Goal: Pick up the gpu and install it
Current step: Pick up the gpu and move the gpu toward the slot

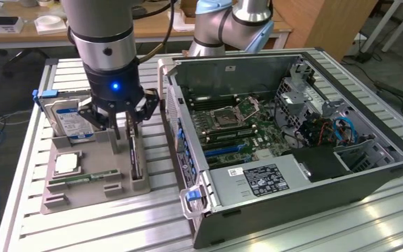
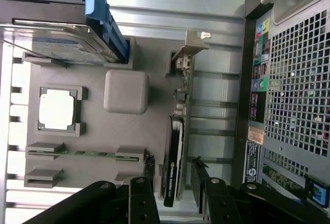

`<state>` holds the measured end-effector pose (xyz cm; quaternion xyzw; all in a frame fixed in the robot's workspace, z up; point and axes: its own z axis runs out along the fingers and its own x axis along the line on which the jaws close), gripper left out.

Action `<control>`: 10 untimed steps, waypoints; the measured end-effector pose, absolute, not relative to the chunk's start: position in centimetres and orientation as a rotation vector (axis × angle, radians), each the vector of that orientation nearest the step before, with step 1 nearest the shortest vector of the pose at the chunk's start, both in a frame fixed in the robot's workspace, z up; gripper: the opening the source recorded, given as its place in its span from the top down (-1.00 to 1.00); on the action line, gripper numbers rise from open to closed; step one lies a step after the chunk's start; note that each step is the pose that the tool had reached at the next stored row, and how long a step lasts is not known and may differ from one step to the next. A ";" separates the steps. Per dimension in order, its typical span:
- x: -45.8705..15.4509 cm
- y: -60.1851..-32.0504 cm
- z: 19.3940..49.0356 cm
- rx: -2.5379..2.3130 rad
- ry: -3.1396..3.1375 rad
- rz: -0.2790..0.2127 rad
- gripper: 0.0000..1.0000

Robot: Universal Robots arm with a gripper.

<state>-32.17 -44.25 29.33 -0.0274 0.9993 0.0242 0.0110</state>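
- Black gripper [image 2: 174,177] of mine stands wide and empty, jaws straddling the gpu [image 2: 174,152].
- It stands edge-on in a grey tray [image 2: 98,131]; I judge it light, stiff and fragile, best pinched across its flat faces.
- Beyond, the computer case [image 1: 306,210] lies open.

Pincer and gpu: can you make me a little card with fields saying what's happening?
pincer: open, over the gpu, one finger on each side
gpu: standing on edge in a slot of the gray tray, not lifted
hard drive: upright in the same tray
computer case: side open, at the exterior view's right of the tray
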 end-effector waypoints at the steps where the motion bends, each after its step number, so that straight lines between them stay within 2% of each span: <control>1: -32.2 -44.3 29.2 -0.086 3.118 0.075 0.17; 3: -32.2 -44.3 29.0 -0.088 3.117 0.075 0.17; 4: -32.2 -44.5 27.6 -0.097 3.117 0.076 0.17; 10: -32.2 -44.5 27.6 -0.097 3.117 0.076 0.17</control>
